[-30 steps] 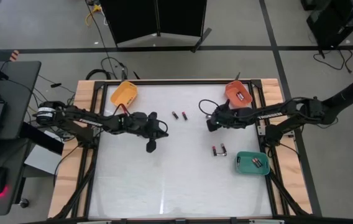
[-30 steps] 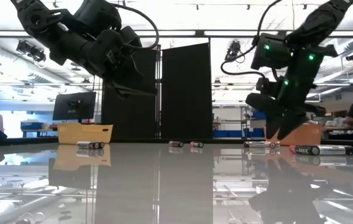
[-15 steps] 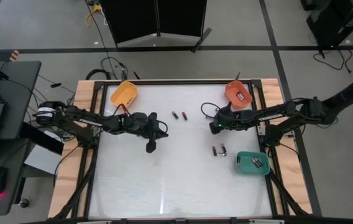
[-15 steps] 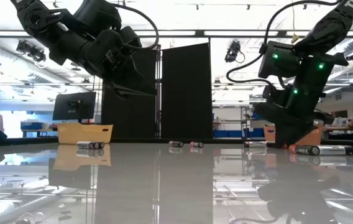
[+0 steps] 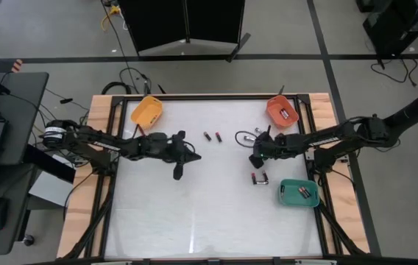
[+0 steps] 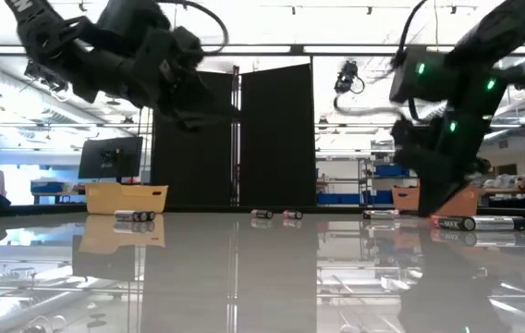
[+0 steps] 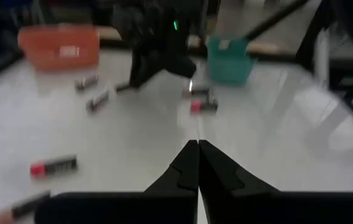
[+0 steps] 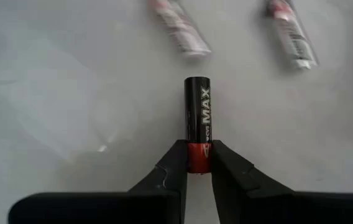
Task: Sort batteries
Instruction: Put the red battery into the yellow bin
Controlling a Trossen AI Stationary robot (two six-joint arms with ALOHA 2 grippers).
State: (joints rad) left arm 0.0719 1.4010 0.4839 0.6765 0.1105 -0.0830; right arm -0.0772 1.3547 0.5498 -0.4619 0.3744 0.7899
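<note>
Right gripper [image 8: 198,163], right of table centre: fingers narrowed onto the red end of a black-and-red battery [image 8: 197,127], black body projecting forward above the white table [image 5: 194,206]. Two further silvery-red batteries [image 8: 179,25] beyond it, apart from the gripped one. Left gripper [image 7: 198,163], left of centre, raised clear of the surface: fingers pressed together, nothing between them; starting to rise. Loose stock on the table: pair near top centre [image 5: 212,136], pair by the right gripper [image 5: 260,178], more just below it. Trays: red-orange at upper right, cells inside; green tray [image 5: 298,193] at lower right, cells inside; orange tray [image 5: 147,110] at upper left. Step in hand, as judged: pick-up of a single cell, grip apparently just made. Next move, as judged: straight lift without tilting the cell loose from its end hold, carry toward the left gripper for a handover. Matching tray not determinable here.
</note>
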